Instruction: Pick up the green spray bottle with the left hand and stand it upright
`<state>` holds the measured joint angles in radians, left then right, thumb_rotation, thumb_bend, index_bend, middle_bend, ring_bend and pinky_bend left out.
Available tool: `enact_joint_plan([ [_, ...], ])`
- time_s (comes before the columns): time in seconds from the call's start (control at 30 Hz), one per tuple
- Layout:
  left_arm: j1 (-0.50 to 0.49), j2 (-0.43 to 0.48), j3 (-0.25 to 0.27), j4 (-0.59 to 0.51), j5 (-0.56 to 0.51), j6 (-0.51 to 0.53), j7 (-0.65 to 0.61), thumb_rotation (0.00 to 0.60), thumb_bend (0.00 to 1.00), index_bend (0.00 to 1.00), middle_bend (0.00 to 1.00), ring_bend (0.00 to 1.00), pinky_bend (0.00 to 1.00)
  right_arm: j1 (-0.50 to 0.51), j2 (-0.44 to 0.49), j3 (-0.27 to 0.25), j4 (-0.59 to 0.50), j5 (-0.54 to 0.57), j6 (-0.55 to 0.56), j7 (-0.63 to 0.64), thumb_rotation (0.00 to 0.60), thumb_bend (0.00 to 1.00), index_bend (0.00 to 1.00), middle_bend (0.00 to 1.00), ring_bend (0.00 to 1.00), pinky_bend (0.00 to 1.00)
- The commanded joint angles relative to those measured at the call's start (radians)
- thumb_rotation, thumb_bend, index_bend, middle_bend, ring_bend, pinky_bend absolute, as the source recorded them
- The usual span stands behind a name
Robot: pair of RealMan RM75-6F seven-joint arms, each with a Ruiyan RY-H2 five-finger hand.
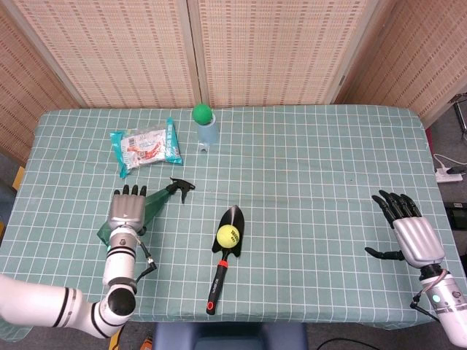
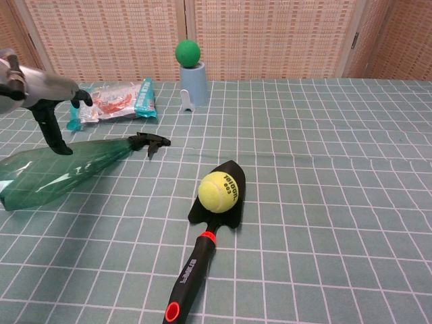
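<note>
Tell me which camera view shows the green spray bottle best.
The chest view: the green spray bottle lies on its side, almost fully visible, with the left hand above it. In the head view, that hand covers much of its body; the black nozzle shows.

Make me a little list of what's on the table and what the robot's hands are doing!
spray bottle: green spray bottle lying on its side, black nozzle pointing to the right
left hand: left hand over the bottle's body, fingers apart, not gripping yet
right hand: right hand open, far on the other side, holding nothing
trowel: black trowel with a yellow tennis ball on its blade
snack: snack packet lying flat
cup: blue cup with a green ball on top
</note>
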<state>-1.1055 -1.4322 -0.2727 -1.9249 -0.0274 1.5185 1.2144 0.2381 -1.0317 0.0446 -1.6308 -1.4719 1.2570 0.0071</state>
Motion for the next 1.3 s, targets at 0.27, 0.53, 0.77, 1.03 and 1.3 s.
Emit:
enact_joint_plan([
  [0.27, -0.118, -0.147, -0.193, 0.216, -0.152, 0.026, 0.075, 0.6, 0.22, 0.0, 0.13, 0.06, 0.17, 0.004, 0.015, -0.005, -0.004, 0.002, -0.017, 0.019, 0.6, 0.0, 0.1, 0.0, 0.0, 0.0],
  [0.53, -0.187, -0.24, -0.287, 0.41, -0.259, 0.028, 0.15, 0.6, 0.22, 0.0, 0.13, 0.06, 0.16, 0.011, 0.034, -0.023, 0.006, -0.044, -0.026, 0.074, 0.6, 0.0, 0.14, 0.0, 0.0, 0.0],
  [0.77, -0.213, -0.318, -0.226, 0.535, -0.241, 0.059, 0.263, 0.6, 0.22, 0.01, 0.13, 0.06, 0.11, 0.019, 0.047, -0.028, 0.003, -0.027, -0.057, 0.075, 0.6, 0.0, 0.17, 0.0, 0.0, 0.0],
  [1.03, -0.191, -0.376, -0.259, 0.606, -0.236, 0.069, 0.287, 0.6, 0.22, 0.06, 0.13, 0.06, 0.1, 0.024, 0.056, -0.029, -0.012, -0.014, -0.075, 0.069, 0.6, 0.0, 0.19, 0.0, 0.0, 0.0],
  [1.3, -0.173, -0.433, -0.365, 0.715, -0.19, 0.065, 0.172, 0.6, 0.22, 0.16, 0.22, 0.13, 0.08, 0.026, 0.061, -0.03, -0.016, -0.014, -0.077, 0.069, 0.6, 0.0, 0.21, 0.0, 0.0, 0.0],
])
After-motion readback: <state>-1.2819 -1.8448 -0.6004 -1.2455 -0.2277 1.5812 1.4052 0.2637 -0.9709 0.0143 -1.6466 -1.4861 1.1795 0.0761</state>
